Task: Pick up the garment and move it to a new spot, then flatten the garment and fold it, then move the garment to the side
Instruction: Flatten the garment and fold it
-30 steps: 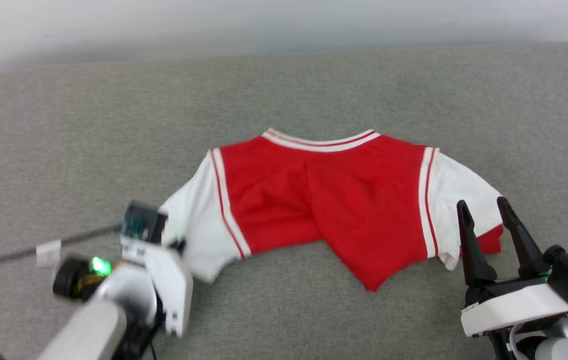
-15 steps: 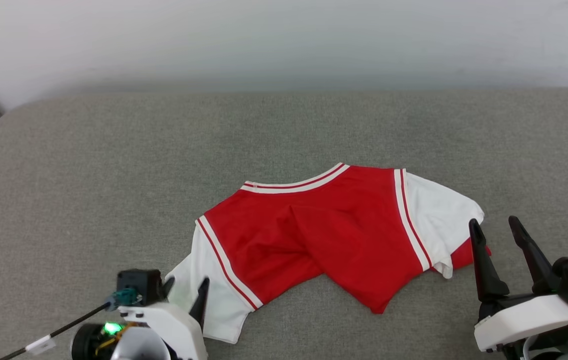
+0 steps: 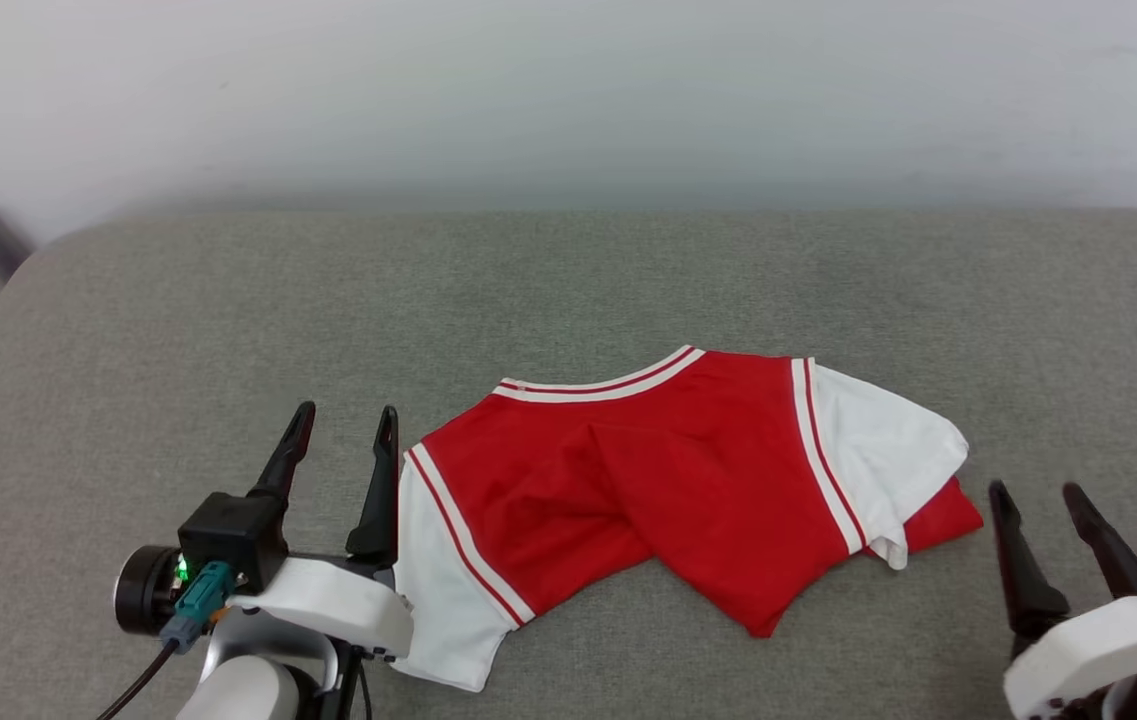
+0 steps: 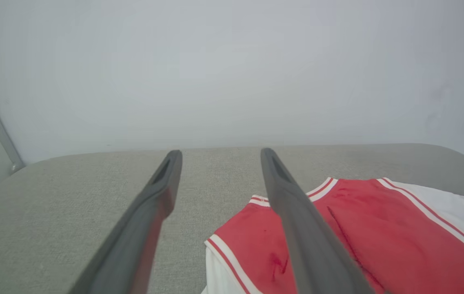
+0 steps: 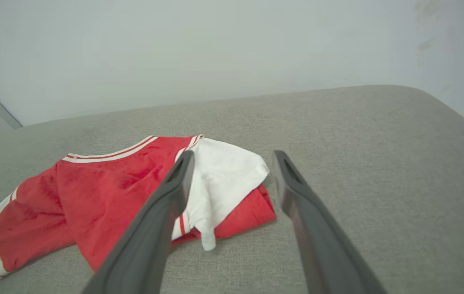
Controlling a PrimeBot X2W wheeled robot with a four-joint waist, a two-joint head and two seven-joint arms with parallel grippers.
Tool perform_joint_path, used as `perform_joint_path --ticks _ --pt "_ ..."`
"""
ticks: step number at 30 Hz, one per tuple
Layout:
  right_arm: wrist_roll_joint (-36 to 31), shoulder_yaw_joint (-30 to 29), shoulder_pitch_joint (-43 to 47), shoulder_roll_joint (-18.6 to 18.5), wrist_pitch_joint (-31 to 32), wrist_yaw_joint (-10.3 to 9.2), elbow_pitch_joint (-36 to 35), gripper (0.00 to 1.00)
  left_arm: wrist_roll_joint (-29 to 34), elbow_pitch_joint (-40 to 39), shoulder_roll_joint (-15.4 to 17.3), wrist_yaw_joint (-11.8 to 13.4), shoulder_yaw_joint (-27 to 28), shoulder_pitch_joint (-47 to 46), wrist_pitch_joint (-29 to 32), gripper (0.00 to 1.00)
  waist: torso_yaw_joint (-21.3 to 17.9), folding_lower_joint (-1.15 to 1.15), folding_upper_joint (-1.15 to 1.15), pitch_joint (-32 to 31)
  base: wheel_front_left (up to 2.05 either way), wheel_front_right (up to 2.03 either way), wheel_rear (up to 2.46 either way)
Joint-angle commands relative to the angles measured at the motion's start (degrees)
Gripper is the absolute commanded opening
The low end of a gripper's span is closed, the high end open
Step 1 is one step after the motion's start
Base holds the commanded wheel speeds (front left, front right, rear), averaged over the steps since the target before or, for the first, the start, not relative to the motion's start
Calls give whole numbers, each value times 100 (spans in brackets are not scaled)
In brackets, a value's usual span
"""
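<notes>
Garment (image 3: pixel 688 490) lay rumpled on the cushion (image 3: pixel 568 290). Left gripper (image 3: pixel 347 410) just beside its left sleeve, right gripper (image 3: pixel 1036 489) near its right hem, both spread and empty. You'd likely do best pinching opposite corners and pulling taut.

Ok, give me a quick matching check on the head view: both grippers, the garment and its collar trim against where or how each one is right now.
1. left gripper
2. right gripper
3. garment
4. collar trim

A. open, lower right, beside the red corner
B. red-and-white stripes along the far edge
C. open, lower left, beside a white sleeve
D. lying rumpled on the grey cushion, nothing gripping it

Pairs: 1-C, 2-A, 3-D, 4-B.
</notes>
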Motion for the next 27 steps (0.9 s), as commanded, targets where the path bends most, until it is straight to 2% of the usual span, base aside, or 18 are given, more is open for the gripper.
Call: perform_joint_path --ticks 1,8,14,18,24,25,26,27 --pt "149 -170 -46 -116 257 -2 140 100 50 -25 -32 9 1 -79 -66 100 85 0 0 38 0 0 0" --pt "779 -683 -697 -637 1808 -1 825 100 134 -102 -168 -8 -32 -258 -182 100 341 0 0 377 0 0 0" --pt "1088 -614 -1475 -1036 3168 -1 1199 100 232 -126 -340 -76 -52 -548 -258 100 539 0 0 909 0 0 0" --pt "1133 -494 -1925 -1222 3628 -1 1345 100 299 -72 -438 -132 -58 -722 -276 100 629 0 0 1198 0 0 0" --pt "1274 -151 -2399 -1441 3903 -2 1612 100 385 82 -550 -256 6 -892 -304 100 673 0 0 1453 0 0 0" --pt "1300 -89 -2432 -1479 3925 -2 1613 4 395 105 -567 -273 16 -889 -307 100 672 0 0 1464 0 0 0" --pt "1357 -39 -2471 -1499 3937 -1 1585 0 404 120 -581 -280 34 -892 -309 100 667 0 0 1469 0 0 0" --pt "1392 -3 -2484 -1516 3958 -2 1562 0 410 124 -593 -286 61 -891 -310 100 656 0 0 1469 0 0 0"
